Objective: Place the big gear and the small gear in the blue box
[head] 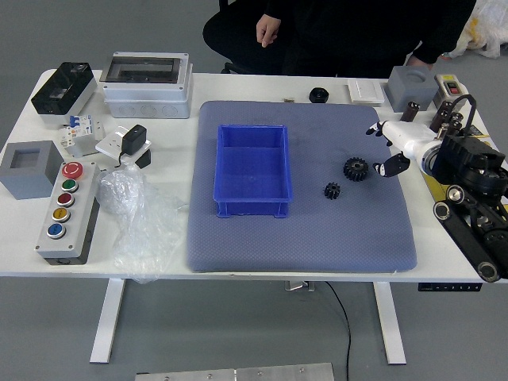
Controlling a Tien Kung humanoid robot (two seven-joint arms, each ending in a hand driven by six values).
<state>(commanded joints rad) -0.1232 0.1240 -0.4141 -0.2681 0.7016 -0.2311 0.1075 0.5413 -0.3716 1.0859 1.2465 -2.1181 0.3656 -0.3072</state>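
Note:
My right hand (pixel 379 149) reaches in from the right over the mat's right edge, its fingers spread and holding nothing. The thumb side is just right of the big black gear (pixel 355 169), with no clear contact visible. The small black gear (pixel 332 190) lies on the mat, left of the big one and a little nearer the table's front edge. Left of both gears stands the blue box (pixel 253 168), its inside bare. My left arm is out of view.
A grey-blue mat (pixel 302 242) lies under the box and gears. A black knob (pixel 318 95) sits at its far edge. A yellow box (pixel 435 187) is beneath my right arm. Left are a button panel (pixel 68 213) and plastic bag (pixel 143 226). A person (pixel 341 36) stands behind the table, hands off it.

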